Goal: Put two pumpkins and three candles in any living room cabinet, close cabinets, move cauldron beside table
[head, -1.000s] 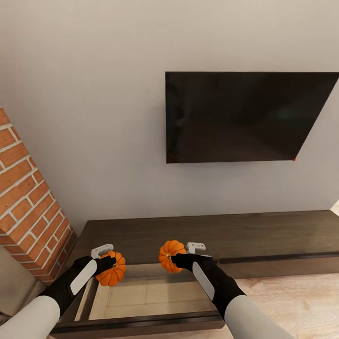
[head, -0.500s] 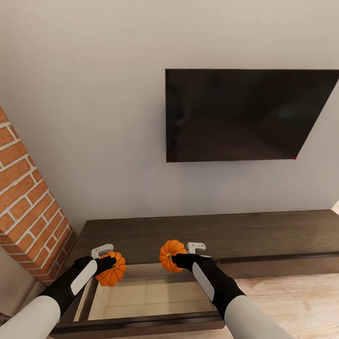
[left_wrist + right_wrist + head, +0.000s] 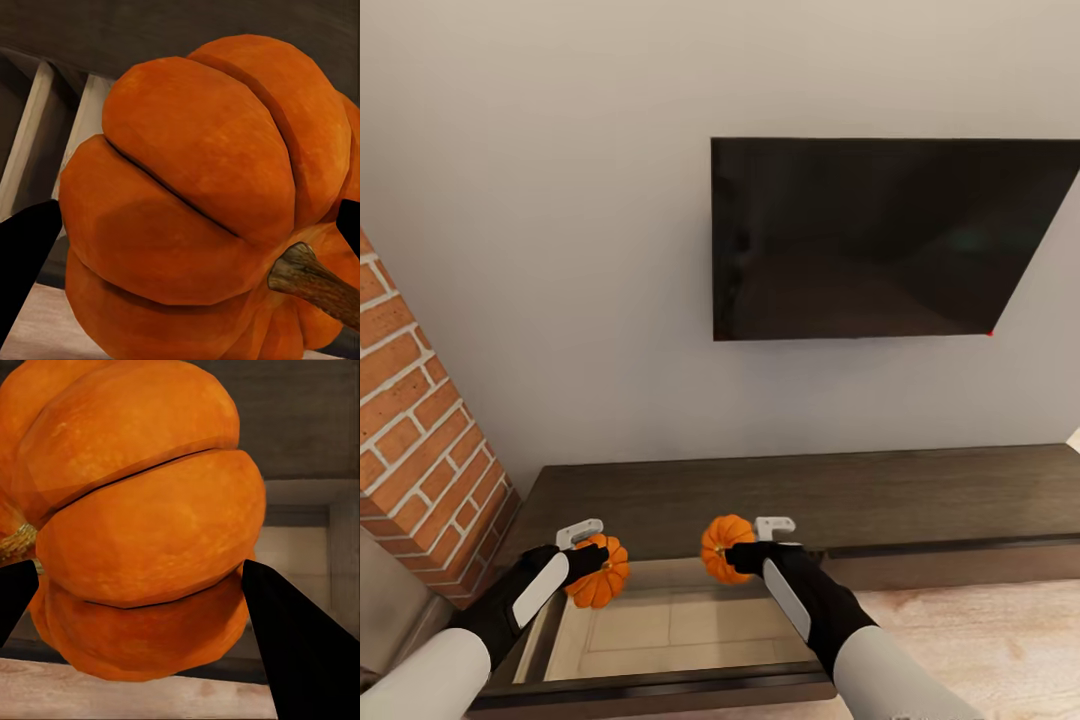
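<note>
Left gripper [image 3: 592, 556] clamped on one pumpkin [image 3: 599, 570], which I hold over the left rear corner of the open drawer [image 3: 670, 630] in the cabinet [image 3: 920, 500]. Left wrist view: pumpkin [image 3: 202, 202] lies tilted, stem [image 3: 315, 281] pointing sideways, drawer wall beneath. Brick column [image 3: 410, 440] stands close beside my left arm.

Right gripper [image 3: 740, 553] holds the second pumpkin [image 3: 725, 547], pinched between dark fingers [image 3: 300, 645], over the drawer's back edge near the middle.

Risks as I judge them: both pumpkins sit near the rear rim, not the middle. Release here and either could strike the edge, land on the cabinet top, or roll. Right one looks closest to the lip. Round ribbed bodies may also bounce out of the shallow drawer if dropped from this height.
</note>
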Robot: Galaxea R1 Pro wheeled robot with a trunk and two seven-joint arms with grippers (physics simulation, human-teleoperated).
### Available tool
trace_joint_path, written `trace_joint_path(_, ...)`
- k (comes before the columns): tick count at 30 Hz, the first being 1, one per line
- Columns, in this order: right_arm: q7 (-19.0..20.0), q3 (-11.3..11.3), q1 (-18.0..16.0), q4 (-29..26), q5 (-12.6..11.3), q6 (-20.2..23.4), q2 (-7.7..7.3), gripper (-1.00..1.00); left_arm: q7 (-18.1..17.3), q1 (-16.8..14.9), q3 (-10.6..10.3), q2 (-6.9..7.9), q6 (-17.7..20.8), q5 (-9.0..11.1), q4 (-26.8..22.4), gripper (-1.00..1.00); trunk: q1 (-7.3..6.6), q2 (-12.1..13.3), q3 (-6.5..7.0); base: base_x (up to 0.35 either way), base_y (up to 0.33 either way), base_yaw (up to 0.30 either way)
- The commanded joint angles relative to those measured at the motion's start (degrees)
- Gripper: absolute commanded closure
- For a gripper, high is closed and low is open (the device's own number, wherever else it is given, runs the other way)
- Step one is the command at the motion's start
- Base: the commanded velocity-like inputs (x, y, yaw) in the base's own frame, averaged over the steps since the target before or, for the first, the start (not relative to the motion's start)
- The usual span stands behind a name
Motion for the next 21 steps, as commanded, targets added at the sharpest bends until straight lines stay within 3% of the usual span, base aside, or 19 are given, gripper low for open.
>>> trace_joint_path(1, -1.8, 0.4, -0.3, -0.1, -0.9, 0.8, 0.01, 1.00, 0.6, -0.1, -0.4, -0.20, 0.0, 0.5, -0.1, 1.00, 0.23, -0.5, -0.26, 0.000, 0.000, 0.000)
trace_joint_path(3, -3.1, 0.6, -0.5, -0.1, -1.0, 1.6, 0.09, 1.00, 1.1, -0.1, -0.5, -0.75, 0.0, 0.5, 0.1, 1.00, 0.67, -1.3, -0.62, 0.000, 0.000, 0.000)
trace_joint_path(10, -5.1, 0.7, -0.7, 0.0, -0.9, 2.5, 0.19, 1.00, 8.3, -0.1, -1.8, -3.49, -0.2, 0.4, 0.2, 1.00, 2.21, -4.1, -1.87, 0.000, 0.000, 0.000)
trace_joint_path(18, -10.2, 1.0, -0.7, 0.0, -1.0, 2.5, 0.70, 1.00, 9.3, -0.1, -2.3, -3.97, -0.5, 0.4, 0.3, 1.00, 3.97, -7.3, -3.31, 0.000, 0.000, 0.000)
trace_joint_path(21, -10.5, 3.1, -0.7, 0.1, -1.2, 2.5, 0.70, 1.00, 9.4, -0.1, -2.3, -3.99, -0.5, 0.4, 0.3, 1.00, 4.63, -8.5, -3.85, 0.000, 0.000, 0.000)
